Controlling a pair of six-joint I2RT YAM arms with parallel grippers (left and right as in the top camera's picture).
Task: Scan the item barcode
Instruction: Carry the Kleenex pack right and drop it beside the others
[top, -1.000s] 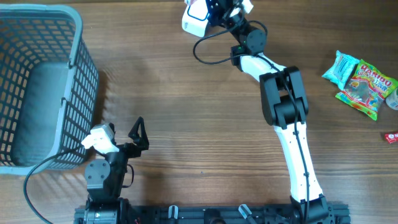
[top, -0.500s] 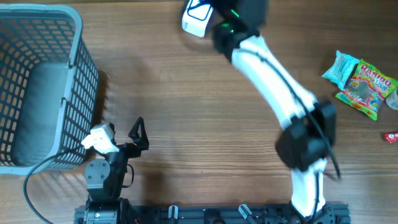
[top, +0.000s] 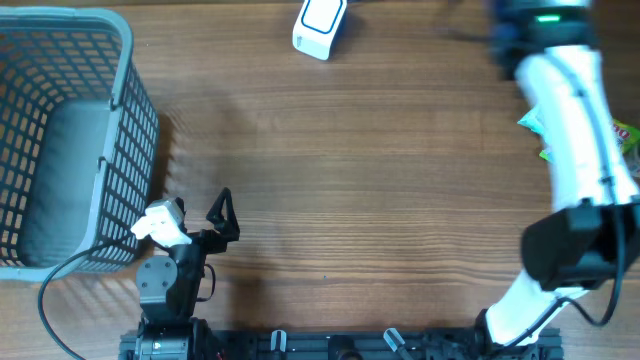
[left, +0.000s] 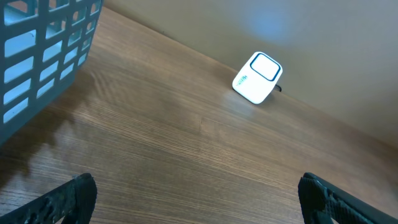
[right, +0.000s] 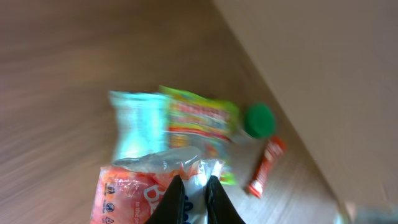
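We see the left fingers (left: 73, 196) spread wide apart, low over the wooden table (top: 330, 180) near its front edge, beside the grey plastic mesh basket (top: 132, 110). The white barcode scanner (top: 320, 25) lies at the far edge. Toward the far right corner, the right fingers (right: 175, 198) are pinched together on the crinkled clear edge of an orange plastic packet (right: 134, 196), above a blurred teal packet (right: 137, 124), a green-and-yellow sweet bag (right: 202, 124) and a red sachet (right: 266, 163).

Open wood tabletop (top: 350, 180) mid-table, basket (top: 130, 120) walling the left, scanner (top: 320, 28) at far edge, packets (right: 199, 121) crowding right.
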